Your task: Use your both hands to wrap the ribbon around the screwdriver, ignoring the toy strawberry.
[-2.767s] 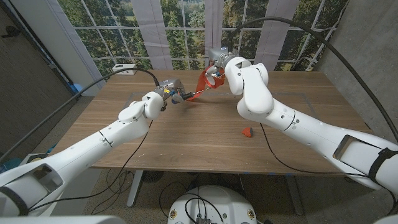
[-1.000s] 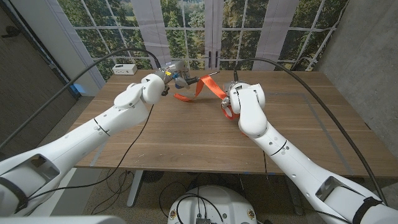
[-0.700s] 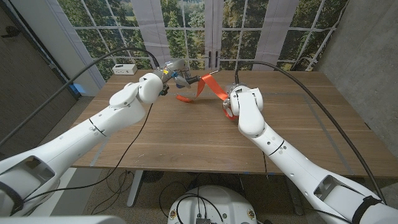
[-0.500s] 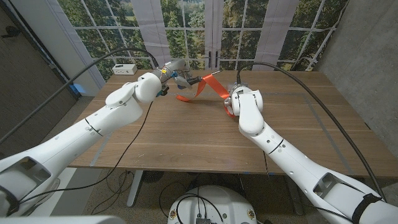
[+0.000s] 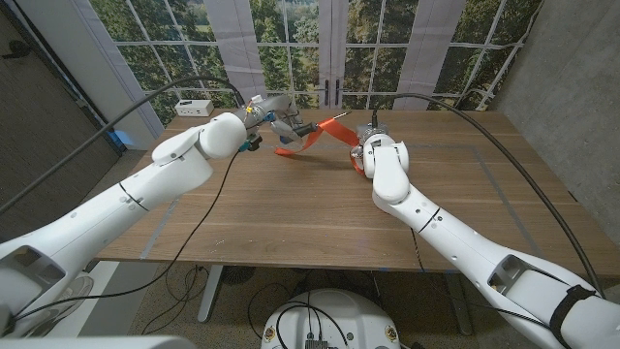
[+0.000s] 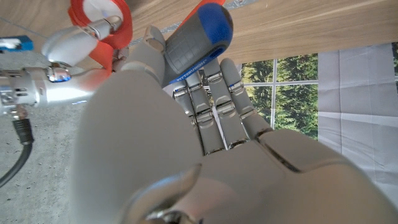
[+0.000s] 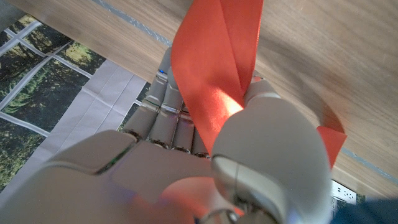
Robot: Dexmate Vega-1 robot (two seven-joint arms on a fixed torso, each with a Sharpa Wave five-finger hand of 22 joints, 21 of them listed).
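My left hand (image 5: 263, 116) is raised over the far side of the table (image 5: 281, 218) and grips the screwdriver (image 5: 289, 123). Its grey and blue handle (image 6: 194, 38) lies across the fingers of that hand (image 6: 205, 118). The orange ribbon (image 5: 327, 128) loops off the screwdriver, hangs down to the tabletop and runs across to my right hand (image 5: 368, 149). That hand holds the ribbon's other end, and in its wrist view the thumb (image 7: 267, 137) presses the band (image 7: 214, 56) against the fingers. In the left wrist view my right hand (image 6: 74, 43) is close by with ribbon (image 6: 118, 18) around it.
A small white box (image 5: 195, 107) sits at the table's far left corner. Black cables arc from both arms over the back of the table. Windows stand right behind the far edge. A grey wall rises to the right.
My left hand has carried the screwdriver a little to the right. My right hand has moved lower over the table and away from the far edge.
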